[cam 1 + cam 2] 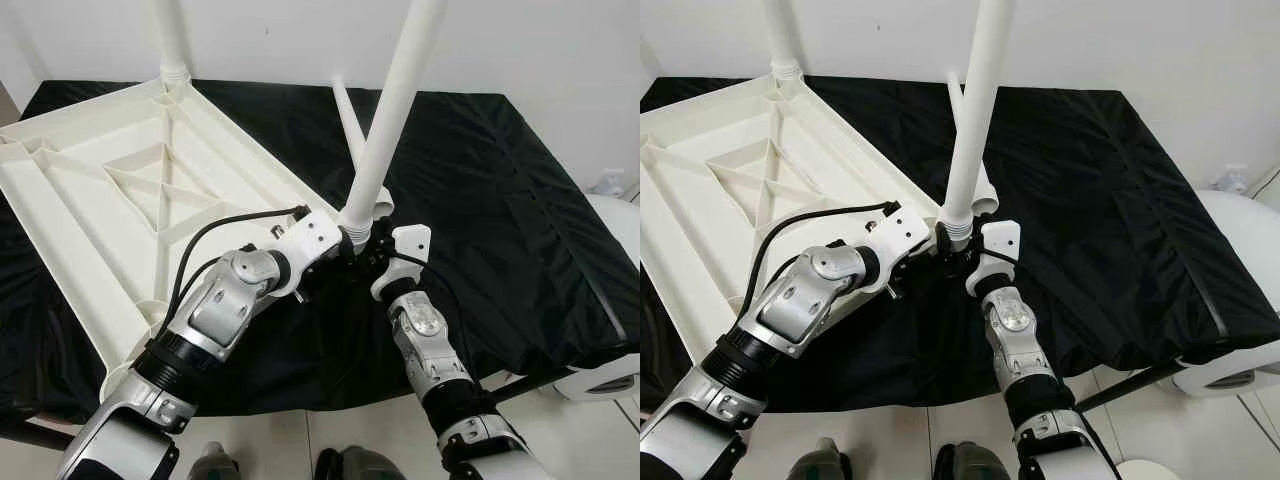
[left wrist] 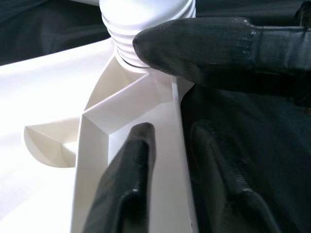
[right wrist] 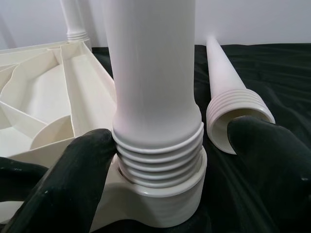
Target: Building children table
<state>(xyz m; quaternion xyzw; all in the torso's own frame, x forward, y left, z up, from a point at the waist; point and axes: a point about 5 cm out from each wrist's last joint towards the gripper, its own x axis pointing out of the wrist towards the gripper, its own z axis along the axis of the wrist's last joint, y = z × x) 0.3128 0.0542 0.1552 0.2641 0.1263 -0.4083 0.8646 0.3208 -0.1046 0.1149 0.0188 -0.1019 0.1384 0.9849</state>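
- the upturned white ribbed plastic table top lay on the black cloth-covered surface, with its near corner directly between the two pincers.
- the white tapered plastic leg stood in that corner's round socket, leaning slightly, with several threads exposed above the collar.
- the right gripper sat with its fingers spread to either side of the threaded base; one finger touched the threads, the other stood clear beside them, so nothing was clamped.
- the left gripper was also parted, one finger to either side of the table top's rim just in front of the leg's base.
- a second white leg stood already fitted at the far corner, well beyond both pincers; a loose white leg lay on the cloth just beside the right gripper.
- judgement: the leg was only partly screwed in. to seat it well, steady the corner with the left gripper, bring the leg upright, close the right gripper on the threads and turn until they disappear; forcing it tilted risks cross-threading.
- no brand, label or readable writing was visible.
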